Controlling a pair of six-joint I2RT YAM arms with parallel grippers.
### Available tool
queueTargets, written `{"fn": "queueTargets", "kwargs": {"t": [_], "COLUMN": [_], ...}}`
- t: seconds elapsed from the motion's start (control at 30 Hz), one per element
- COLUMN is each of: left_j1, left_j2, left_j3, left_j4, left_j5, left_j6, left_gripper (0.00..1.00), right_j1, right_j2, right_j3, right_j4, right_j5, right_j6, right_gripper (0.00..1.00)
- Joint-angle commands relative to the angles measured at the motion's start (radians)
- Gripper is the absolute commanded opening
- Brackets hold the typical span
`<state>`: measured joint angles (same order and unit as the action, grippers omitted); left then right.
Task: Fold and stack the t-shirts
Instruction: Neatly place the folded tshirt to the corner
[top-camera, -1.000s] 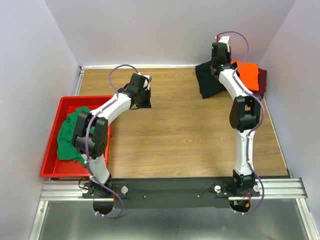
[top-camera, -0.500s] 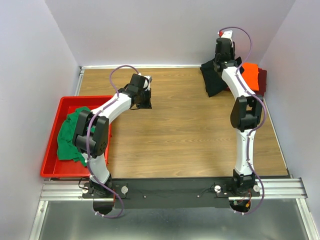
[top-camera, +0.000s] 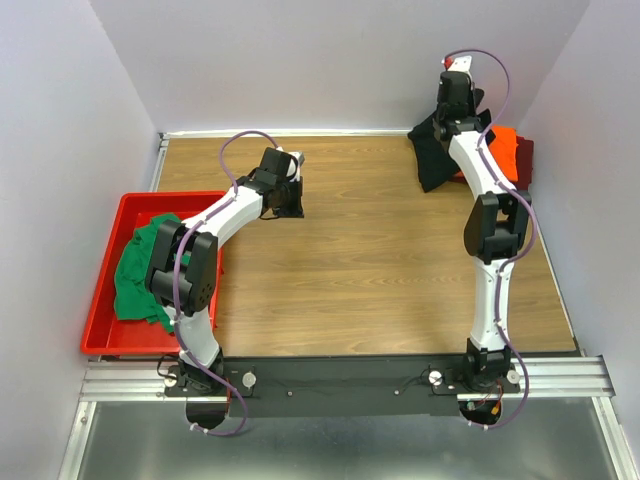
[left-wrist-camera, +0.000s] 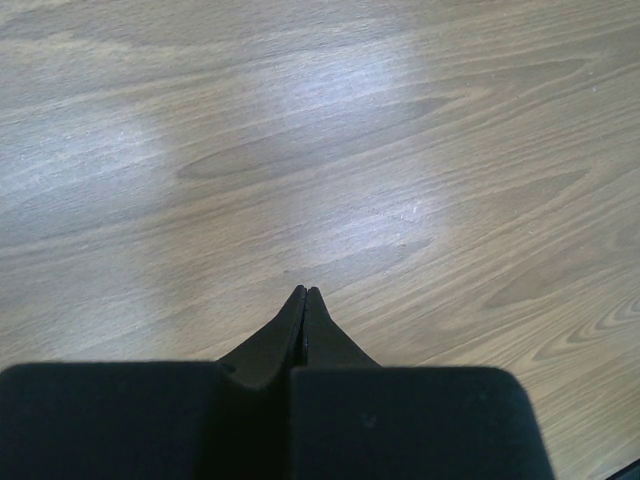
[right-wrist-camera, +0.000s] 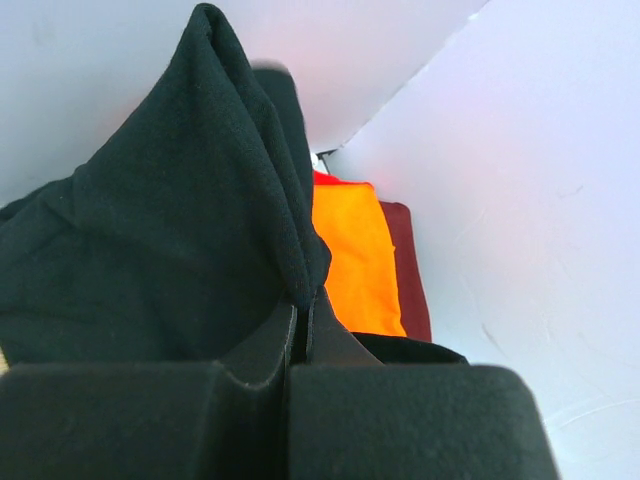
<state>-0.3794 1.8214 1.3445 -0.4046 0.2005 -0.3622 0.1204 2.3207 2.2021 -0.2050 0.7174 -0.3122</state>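
My right gripper (top-camera: 458, 112) is shut on a fold of the black t-shirt (top-camera: 432, 155) and holds it lifted at the far right corner; the pinch shows in the right wrist view (right-wrist-camera: 303, 296), with black cloth (right-wrist-camera: 160, 230) draped to the left. The folded orange t-shirt (top-camera: 503, 148) lies on the maroon t-shirt (top-camera: 524, 158) just right of it; both show in the right wrist view, orange (right-wrist-camera: 350, 260) and maroon (right-wrist-camera: 408, 265). The green t-shirt (top-camera: 140, 262) lies crumpled in the red tray (top-camera: 105, 290). My left gripper (left-wrist-camera: 305, 292) is shut and empty above bare wood, also seen from above (top-camera: 283, 205).
White walls close in the table on the left, back and right. The right arm reaches close to the back right corner. The red tray sits at the left edge of the wooden tabletop (top-camera: 370, 260).
My right gripper has lifted the black t-shirt up and moved it right, toward the orange and maroon stack. The left arm has not moved.
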Motion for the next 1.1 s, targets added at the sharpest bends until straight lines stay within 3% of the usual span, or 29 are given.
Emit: {"fn": "queueTargets", "kwargs": {"t": [0.0, 0.6, 1.07], "left_j1": [0.005, 0.005, 0.005], "left_j2": [0.012, 0.007, 0.021], "left_j3": [-0.013, -0.024, -0.024], "left_j4": [0.016, 0.021, 0.024], "left_j5": [0.028, 0.034, 0.036], "left_j6": [0.012, 0.011, 0.011], "left_gripper": [0.0, 0.0, 0.0], "right_j1": [-0.018, -0.08, -0.185], "right_j2": [-0.087, -0.156, -0.098], "right_j3": [0.051, 0.016, -0.019], "right_j4": [0.026, 0.026, 0.026], "right_j5": [-0.003, -0.035, -0.085], "right_j6": [-0.018, 0.012, 0.081], "right_gripper": [0.0, 0.01, 0.0]}}
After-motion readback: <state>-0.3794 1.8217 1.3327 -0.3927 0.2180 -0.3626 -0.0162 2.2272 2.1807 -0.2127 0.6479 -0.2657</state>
